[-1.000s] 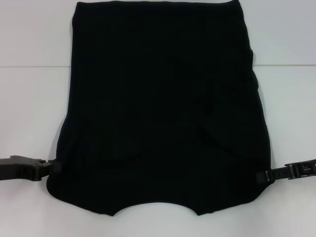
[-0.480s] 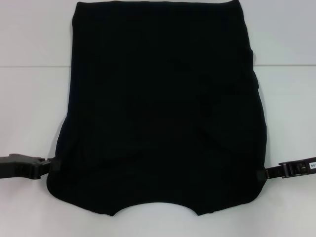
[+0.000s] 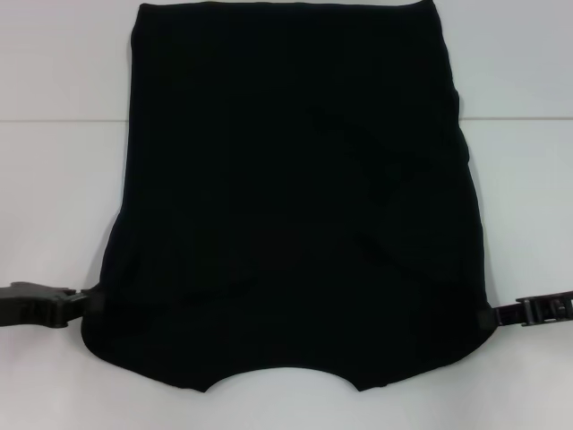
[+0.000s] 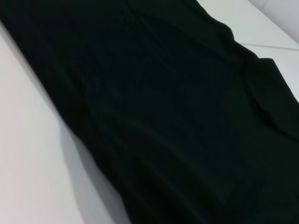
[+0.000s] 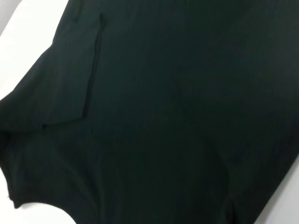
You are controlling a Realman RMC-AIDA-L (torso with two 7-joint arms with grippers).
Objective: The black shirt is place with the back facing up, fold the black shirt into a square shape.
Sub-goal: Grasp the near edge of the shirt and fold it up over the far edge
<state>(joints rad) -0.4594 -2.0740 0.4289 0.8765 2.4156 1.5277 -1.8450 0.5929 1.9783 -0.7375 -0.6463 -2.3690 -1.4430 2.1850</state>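
Now | black shirt [image 3: 295, 197] flat between left hand [image 3: 85, 305] and right hand [image 3: 501, 313] | grip: cannot tell

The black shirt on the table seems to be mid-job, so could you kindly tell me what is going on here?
A two-armed robot is folding the black shirt, which lies flat on the white table with both sleeves already folded in and the neckline at the near edge. The left claw sits at the shirt's near left edge and the right claw at its near right edge, one at each shoulder corner. Neither corner is lifted yet, and the lengthwise fold into a square is not yet done.
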